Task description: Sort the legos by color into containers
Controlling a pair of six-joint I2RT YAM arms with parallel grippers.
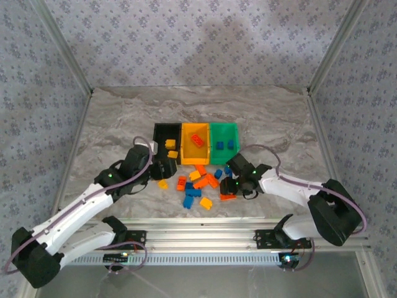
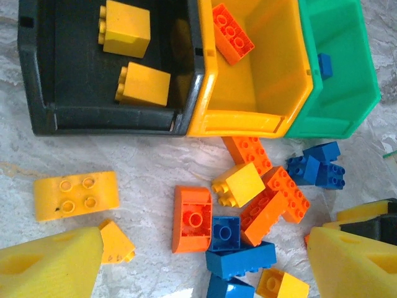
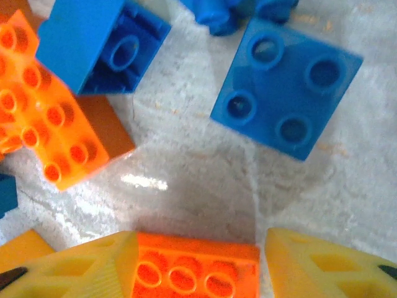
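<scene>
**Early in the sort: five pieces placed, the bulk to go**

The right gripper (image 3: 200, 248) stands astride an orange brick (image 3: 192, 273) that lies on the table (image 1: 124, 118), just in front of the green end of the bin row (image 1: 182, 143). One finger is against the brick and a sliver of table shows beside the other, so I cannot tell whether it is clamped. The left gripper (image 2: 205, 251) is spread wide and grasps nothing. It hovers over the loose pile (image 1: 201, 183), just in front of the row's black end.

Inside the row, the black bin (image 2: 37, 93) holds two yellow bricks (image 2: 127, 28). The yellow-orange bin (image 2: 273, 68) holds one orange-red brick (image 2: 232, 34). The green bin (image 2: 353, 81) holds blue bricks (image 1: 221, 144), two by the top view.

I judge that a small share of the job. A dozen or more yellow, orange and blue pieces lie mixed just in front of the row. A flat yellow brick (image 2: 75, 195) sits a little apart from them, in front of the black bin.
</scene>
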